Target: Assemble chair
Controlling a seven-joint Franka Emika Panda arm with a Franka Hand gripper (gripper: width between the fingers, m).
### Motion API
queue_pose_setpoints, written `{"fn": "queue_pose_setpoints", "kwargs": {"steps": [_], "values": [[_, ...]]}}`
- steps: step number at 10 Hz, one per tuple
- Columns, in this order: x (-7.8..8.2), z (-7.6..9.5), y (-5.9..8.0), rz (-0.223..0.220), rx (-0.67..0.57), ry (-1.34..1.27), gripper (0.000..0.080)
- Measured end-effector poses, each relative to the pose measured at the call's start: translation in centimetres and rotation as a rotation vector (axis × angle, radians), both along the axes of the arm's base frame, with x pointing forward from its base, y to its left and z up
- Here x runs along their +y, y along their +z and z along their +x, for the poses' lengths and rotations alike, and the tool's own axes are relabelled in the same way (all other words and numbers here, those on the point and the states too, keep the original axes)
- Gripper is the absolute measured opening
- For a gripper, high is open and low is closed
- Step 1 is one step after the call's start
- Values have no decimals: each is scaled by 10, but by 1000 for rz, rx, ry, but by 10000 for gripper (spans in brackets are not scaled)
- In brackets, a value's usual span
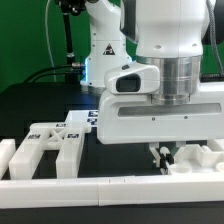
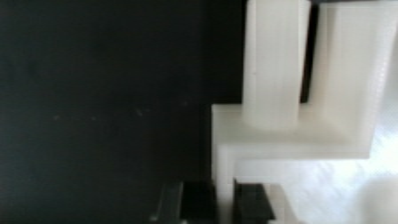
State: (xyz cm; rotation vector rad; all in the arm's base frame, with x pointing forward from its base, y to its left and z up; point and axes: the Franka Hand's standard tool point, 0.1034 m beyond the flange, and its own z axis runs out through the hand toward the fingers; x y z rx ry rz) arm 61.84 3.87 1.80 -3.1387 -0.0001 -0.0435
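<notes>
Matte-white chair parts with black-and-white tags [image 1: 47,138] lie at the exterior view's left, just behind the front rail. Another white chair part [image 1: 196,158] lies at the exterior view's right. My gripper [image 1: 162,156] is closed on that part's left edge. In the wrist view the same part [image 2: 294,110] shows as a stepped white block with a long bar, and my gripper [image 2: 214,203] sits at its corner. The two dark fingers [image 2: 260,203] stand close together with a thin white edge of the part visible between them. The arm's body hides most of the table behind.
A plain white border rail [image 1: 100,186] runs along the front. The marker board [image 1: 84,117] lies on the black table behind the left parts. A green backdrop and a stand are at the back.
</notes>
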Motion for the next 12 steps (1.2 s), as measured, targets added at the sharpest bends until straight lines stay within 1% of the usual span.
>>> {"fn": "queue_pose_setpoints", "kwargs": {"steps": [1,3,4,5,6,8,12], "values": [[0,0,0,0,0,0,142],[0,0,0,0,0,0,417],[0,0,0,0,0,0,417],[0,0,0,0,0,0,590],[0,0,0,0,0,0,631],[0,0,0,0,0,0,646],[0,0,0,0,0,0,649]]}}
